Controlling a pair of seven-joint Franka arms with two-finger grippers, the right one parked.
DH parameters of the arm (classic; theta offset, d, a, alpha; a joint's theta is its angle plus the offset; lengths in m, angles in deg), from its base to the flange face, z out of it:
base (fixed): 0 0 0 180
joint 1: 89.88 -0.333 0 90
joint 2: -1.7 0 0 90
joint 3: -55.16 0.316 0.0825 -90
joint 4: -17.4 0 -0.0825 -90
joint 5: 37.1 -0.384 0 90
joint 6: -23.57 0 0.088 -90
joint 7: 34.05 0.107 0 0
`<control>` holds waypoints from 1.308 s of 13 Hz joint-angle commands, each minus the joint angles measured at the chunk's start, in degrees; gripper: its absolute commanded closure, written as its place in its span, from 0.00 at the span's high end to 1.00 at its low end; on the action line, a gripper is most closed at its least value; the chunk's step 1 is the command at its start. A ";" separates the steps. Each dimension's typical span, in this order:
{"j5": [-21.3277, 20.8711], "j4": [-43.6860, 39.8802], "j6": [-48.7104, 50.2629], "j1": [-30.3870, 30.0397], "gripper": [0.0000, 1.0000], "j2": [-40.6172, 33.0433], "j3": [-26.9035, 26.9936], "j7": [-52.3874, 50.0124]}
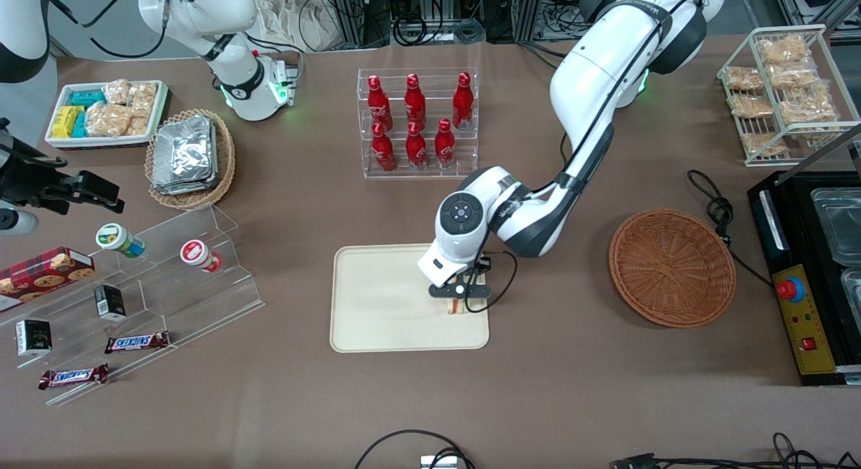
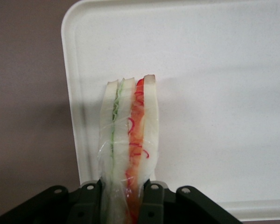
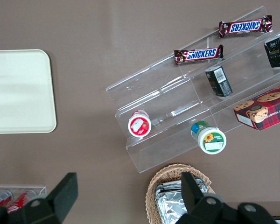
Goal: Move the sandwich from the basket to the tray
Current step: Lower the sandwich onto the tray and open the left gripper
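The tool (image 1: 459, 301) is clenched on the sandwich (image 2: 128, 140), its two fingers (image 2: 151, 198) pressed against the pale bread on either side, with the green and orange-red filling edge pointing away from the wrist. In the front view it hangs over the tray (image 1: 377, 307), toward the tray's right-hand side, and only a sliver of the sandwich shows under the wrist. Whether the wedge already touches the tray floor cannot be told.

Out at three o'clock from the tray, well apart from it, the reddish-brown basket (image 1: 671, 267) lies on the counter (image 1: 572, 388) with nothing in it. So the pick-up and the carry look done; what remains, by my reading, is to set the sandwich down, let go and lift clear.

Readable writing: two bars marked SNICKERS (image 1: 136, 342) lie on the clear stepped stand (image 1: 222, 280) at nine o'clock from the tray. The red bottles (image 1: 416, 122) at twelve o'clock carry a white script too small to read.
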 commanded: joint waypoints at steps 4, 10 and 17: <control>-2.94 -2.06 0.12 1.86 0.43 2.16 0.46 -1.42; -2.85 -2.49 -0.41 1.59 0.91 1.46 0.46 -4.49; -2.59 -2.67 5.11 -2.00 1.00 -7.48 0.89 -11.70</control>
